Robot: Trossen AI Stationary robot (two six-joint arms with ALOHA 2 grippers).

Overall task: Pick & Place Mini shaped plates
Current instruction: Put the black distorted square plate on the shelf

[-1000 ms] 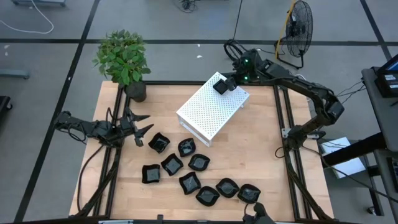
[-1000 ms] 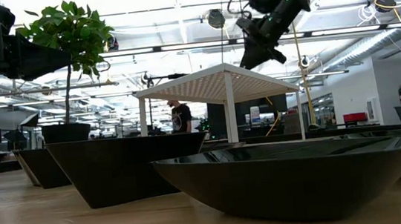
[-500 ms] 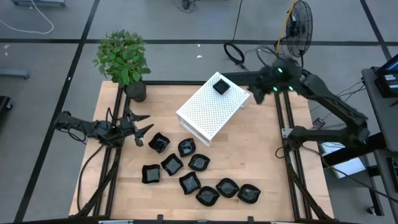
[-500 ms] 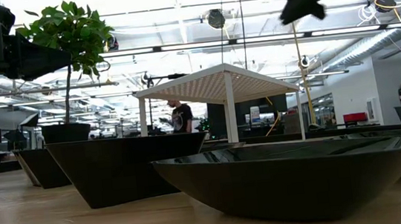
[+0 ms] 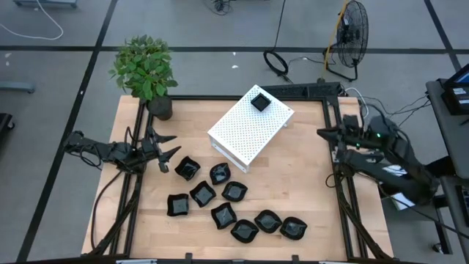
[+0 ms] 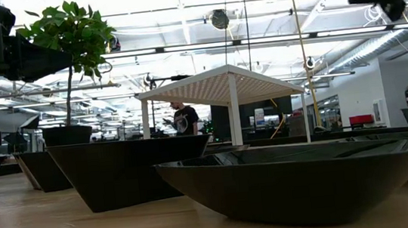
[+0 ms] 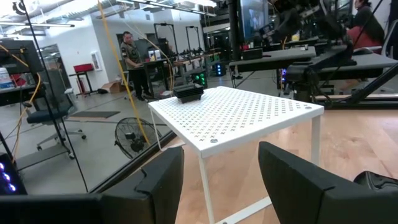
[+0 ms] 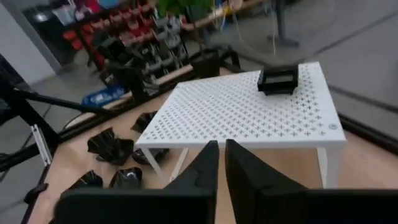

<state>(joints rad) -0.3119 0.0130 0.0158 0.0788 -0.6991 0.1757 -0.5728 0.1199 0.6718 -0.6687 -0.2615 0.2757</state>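
Table (image 5: 293,183): I see a wooden top. A potted plant (image 5: 144,70) stands at its far left corner.
White box (image 5: 250,128): it sits slanted near the middle of the table, its long side running from near-left to far-right. From above it looks like a solid block. My 2 wrist views show it stands on thin legs with open space under it.
Plates on the table (image 5: 234,192): I count 9 black dishes spread in a loose band on the near half, from beside the left gripper to the near side right of the middle. I cannot tell each rim shape from above. The low view shows only big dark sides (image 6: 295,184), cut off at both edges of the picture.
Plate on the box (image 5: 259,100): 1 small square dish sits on the far corner of the box top, turned like a diamond from above. The low view hides it.
Left gripper (image 5: 165,147): it hangs over the left edge of the table, fingers spread wide, holding nothing.
Right gripper (image 5: 322,133): it is at the right edge, well apart from the box. Its fingers (image 8: 208,163) are almost together, holding nothing.
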